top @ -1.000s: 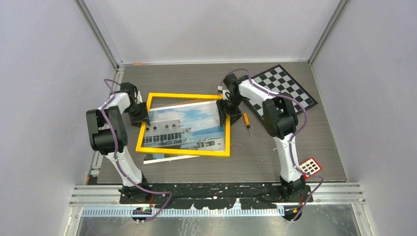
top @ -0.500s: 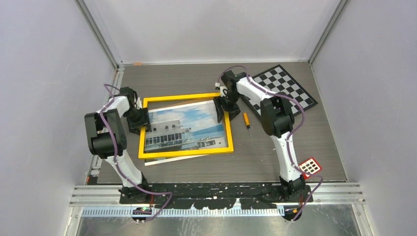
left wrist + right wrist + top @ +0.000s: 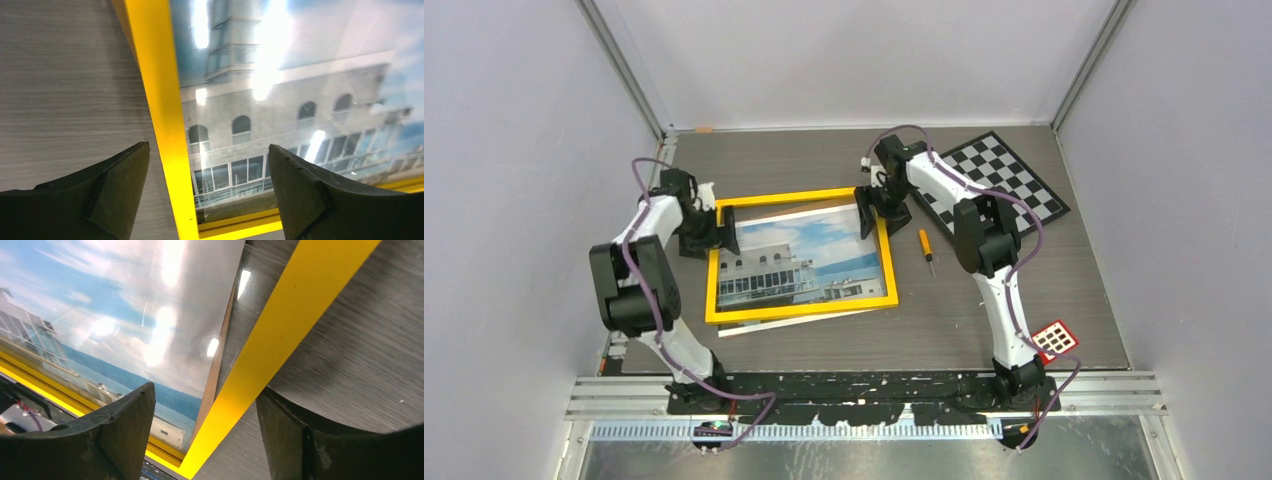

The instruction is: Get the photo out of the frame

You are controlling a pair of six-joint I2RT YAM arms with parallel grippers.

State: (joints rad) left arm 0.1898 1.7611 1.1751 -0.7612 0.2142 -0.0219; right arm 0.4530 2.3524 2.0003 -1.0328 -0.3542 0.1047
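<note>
The yellow frame [image 3: 714, 285] lies flat on the table. The photo [image 3: 804, 255], a white building under blue sky, shows through it, and its white edge sticks out askew below the frame's lower bar. My left gripper [image 3: 715, 232] is open, its fingers straddling the frame's left bar [image 3: 165, 115] over the photo [image 3: 280, 100] without touching it. My right gripper [image 3: 871, 210] is open at the frame's upper right corner, one finger on either side of the yellow bar [image 3: 280, 340], with the photo [image 3: 125, 305] beside it. Neither gripper [image 3: 208, 146] [image 3: 205, 389] holds anything.
A black-and-white checkerboard [image 3: 999, 180] lies at the back right. An orange-handled screwdriver [image 3: 925, 245] rests just right of the frame. A red card with white squares [image 3: 1056, 340] sits near the right arm's base. Walls close in on three sides.
Both grippers have opened wider and released the frame's edges. The frame has turned slightly and settled flat; the arms have drawn back a little towards the far side.
</note>
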